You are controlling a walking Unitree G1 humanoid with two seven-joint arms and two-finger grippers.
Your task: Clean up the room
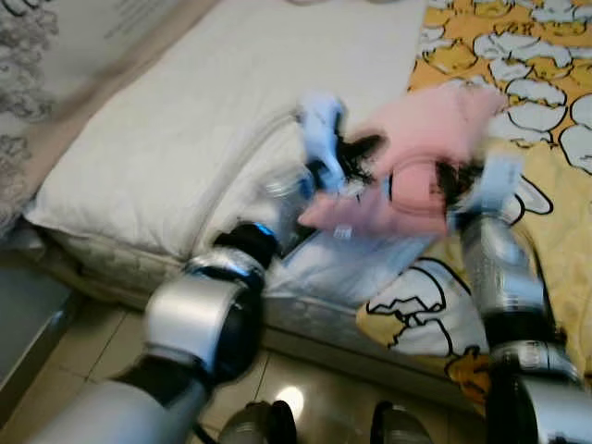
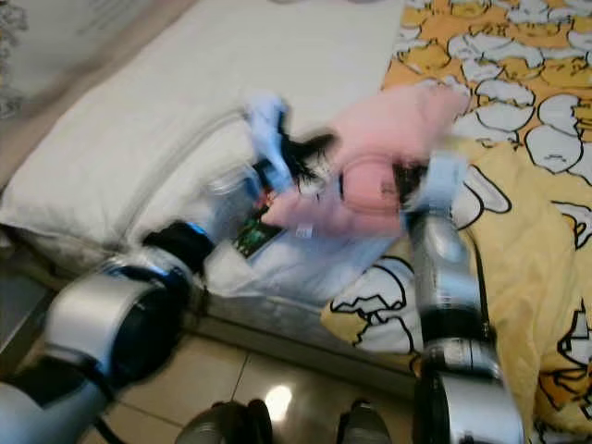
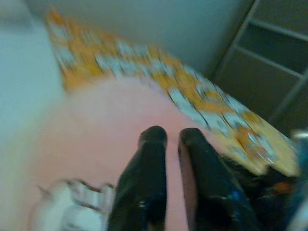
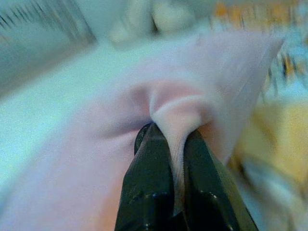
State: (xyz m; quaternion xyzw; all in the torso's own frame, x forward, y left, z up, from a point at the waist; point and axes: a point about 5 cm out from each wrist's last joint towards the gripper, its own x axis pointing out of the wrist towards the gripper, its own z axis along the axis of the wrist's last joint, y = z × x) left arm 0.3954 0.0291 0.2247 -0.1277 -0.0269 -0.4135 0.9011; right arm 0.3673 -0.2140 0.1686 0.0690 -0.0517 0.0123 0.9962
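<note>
Pink cushion (image 1: pixel 421 157) held up over the bed edge, above the white pillow (image 1: pixel 213 129) and just beside the yellow duck-print blanket (image 1: pixel 546 213). Right gripper (image 4: pixel 169 137): jaws narrow, clamped on a pinched fold of the pink cloth. Left gripper (image 3: pixel 172 137): jaws nearly closed against the cloth; I cannot tell whether any fabric is caught between them. All views smeared by motion.

Risks as I judge them:
- thin fold slips from the right jaws during a swing, cushion drops onto the pillow;
- left grip empty, cushion hangs from 1 point;
- trailing corner drags the blanket.
</note>
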